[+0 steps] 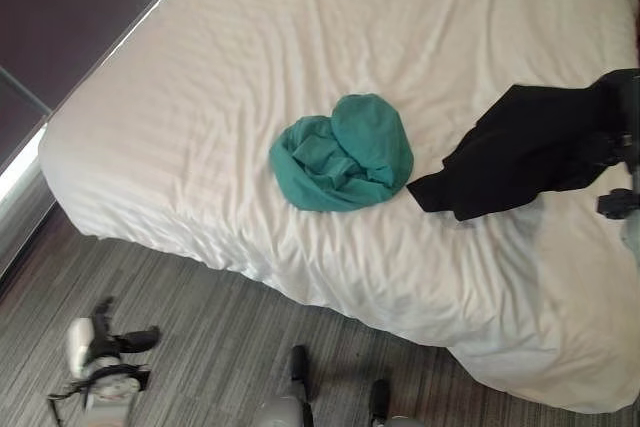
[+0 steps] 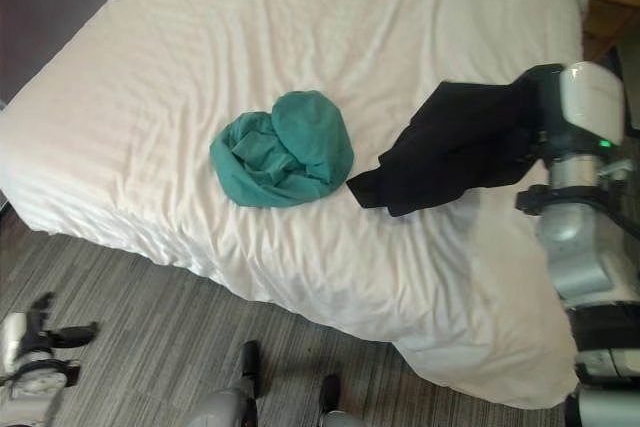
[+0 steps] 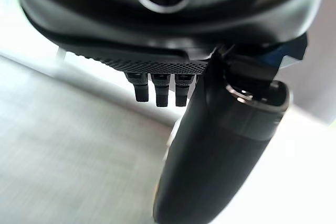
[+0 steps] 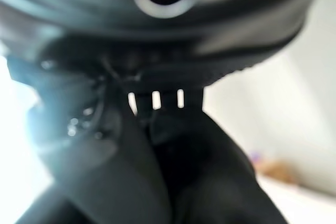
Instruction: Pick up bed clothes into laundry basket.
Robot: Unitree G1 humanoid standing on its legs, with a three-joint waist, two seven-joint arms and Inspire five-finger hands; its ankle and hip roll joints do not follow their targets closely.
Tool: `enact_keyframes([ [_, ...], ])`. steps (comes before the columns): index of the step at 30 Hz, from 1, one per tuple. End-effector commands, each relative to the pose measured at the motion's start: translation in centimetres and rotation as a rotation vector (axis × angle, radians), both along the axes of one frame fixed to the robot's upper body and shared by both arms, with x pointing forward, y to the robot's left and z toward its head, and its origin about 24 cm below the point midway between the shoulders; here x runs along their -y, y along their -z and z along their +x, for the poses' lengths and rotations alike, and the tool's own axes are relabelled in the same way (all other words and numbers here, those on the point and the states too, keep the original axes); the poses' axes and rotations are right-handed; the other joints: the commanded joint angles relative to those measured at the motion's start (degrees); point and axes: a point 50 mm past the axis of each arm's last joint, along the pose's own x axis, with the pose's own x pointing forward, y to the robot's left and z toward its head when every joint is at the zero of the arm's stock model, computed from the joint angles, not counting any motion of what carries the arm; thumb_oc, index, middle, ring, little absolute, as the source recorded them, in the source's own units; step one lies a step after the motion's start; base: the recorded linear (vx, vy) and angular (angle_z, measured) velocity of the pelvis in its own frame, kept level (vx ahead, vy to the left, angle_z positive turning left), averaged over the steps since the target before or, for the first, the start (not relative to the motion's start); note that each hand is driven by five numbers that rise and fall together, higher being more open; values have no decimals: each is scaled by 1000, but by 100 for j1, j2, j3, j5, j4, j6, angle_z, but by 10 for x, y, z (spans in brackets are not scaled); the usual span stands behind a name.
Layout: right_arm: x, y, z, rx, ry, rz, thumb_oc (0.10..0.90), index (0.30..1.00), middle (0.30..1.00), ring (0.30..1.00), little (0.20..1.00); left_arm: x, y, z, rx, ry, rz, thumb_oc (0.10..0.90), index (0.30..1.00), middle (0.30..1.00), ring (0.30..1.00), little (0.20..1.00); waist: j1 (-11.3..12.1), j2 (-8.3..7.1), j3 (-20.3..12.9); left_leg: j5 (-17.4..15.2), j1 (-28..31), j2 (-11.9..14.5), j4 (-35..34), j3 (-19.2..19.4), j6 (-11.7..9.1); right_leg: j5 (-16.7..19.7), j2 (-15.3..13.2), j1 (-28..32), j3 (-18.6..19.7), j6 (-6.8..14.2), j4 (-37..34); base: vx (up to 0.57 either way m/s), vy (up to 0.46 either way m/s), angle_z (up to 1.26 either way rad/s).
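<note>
On bed [image 1: 200, 67], right robot hand [image 2: 535, 112] gripping black garment [image 2: 450, 152]

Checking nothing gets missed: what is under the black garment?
The black garment hangs from the right hand, its lower end touching the white bed sheet. Beneath shows sheet; what its folds cover is hidden.

- teal garment [image 1: 343, 154]: crumpled in a rounded heap, mid-bed on the white sheet
- black garment [image 2: 455, 144]: hangs lifted, lower edge touching the sheet, just beside the teal one
</note>
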Motion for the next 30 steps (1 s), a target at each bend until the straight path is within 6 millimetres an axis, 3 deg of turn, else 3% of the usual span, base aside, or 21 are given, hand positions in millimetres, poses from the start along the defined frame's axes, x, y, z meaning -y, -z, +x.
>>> enact_keyframes([
  [1,25,18,-28,95,124,95,400,300,300,300,300,-21,-78,28,202,-23,325,800,900,900,900,900,-348,-317,-974,-617,431,317,5,350,-560,-258,-681,-27,393,785,26,53,-23,-27],
  [3,32,54,-39,62,189,212,400,300,300,300,300,-13,-100,40,334,-22,363,800,900,900,900,900,-487,-273,-1011,-660,489,313,5,370,-526,-248,-687,-35,453,782,36,41,-19,-20],
  [6,30,129,-59,-66,267,431,400,300,300,300,300,12,-131,71,550,38,336,800,900,900,900,900,-729,-241,-1003,-742,594,301,5,466,-465,-209,-697,-76,614,792,52,20,13,-23],
  [7,25,177,-70,-209,320,560,400,300,300,300,300,32,-149,93,649,125,288,800,900,900,900,900,-914,-191,-958,-817,675,278,5,561,-427,-200,-711,-110,743,802,73,-21,28,-39],
  [8,25,177,-70,-205,319,563,400,300,300,300,300,32,-150,94,652,125,289,800,900,900,900,900,-892,-196,-951,-768,643,291,5,579,-427,-148,-697,-149,764,791,64,-7,46,-45],
  [9,14,234,-91,-422,377,684,400,300,300,300,300,51,-163,114,693,222,264,800,900,900,900,900,-1071,-158,-918,-820,700,283,5,689,-405,-144,-702,-186,858,801,75,-20,26,-42],
  [11,-2,282,-116,-636,423,784,400,300,300,300,300,75,-176,136,713,324,259,800,900,900,900,900,-1251,-127,-892,-820,717,290,5,810,-400,-105,-688,-251,953,809,74,-1,24,-33],
  [14,-23,331,-163,-877,522,919,400,300,300,300,300,103,-192,163,689,443,284,800,900,900,900,900,-1436,-101,-852,-784,698,314,5,911,-409,-14,-673,-352,1043,818,70,-2,3,-40],
  [16,-32,349,-192,-974,603,1004,400,300,300,300,300,112,-197,181,605,486,323,800,900,900,900,900,-1591,-78,-824,-786,691,325,5,1001,-417,34,-663,-437,1128,854,68,-2,13,-27],
  [19,-36,358,-217,-998,706,1090,400,300,300,300,300,109,-198,199,429,477,403,800,900,900,900,900,-1730,-38,-805,-799,669,335,5,1145,-422,108,-644,-582,1249,894,61,1,19,-44],
  [21,-39,362,-231,-994,754,1140,400,300,300,300,300,103,-184,209,201,453,479,800,900,900,900,900,-1827,-46,-795,-800,629,349,5,1256,-422,172,-624,-711,1326,943,49,-2,7,-45],
  [24,-40,363,-235,-964,783,1183,400,300,300,300,300,97,-162,211,10,419,488,800,900,900,900,900,-1870,-93,-776,-802,609,368,5,1337,-429,208,-622,-805,1371,974,57,-1,0,-31],
  [30,-40,364,-239,-977,781,1193,400,300,300,300,300,94,-137,207,-141,414,431,800,900,900,900,900,-1874,-152,-745,-809,592,375,5,1324,-421,229,-645,-835,1323,997,71,-4,2,-8],
])
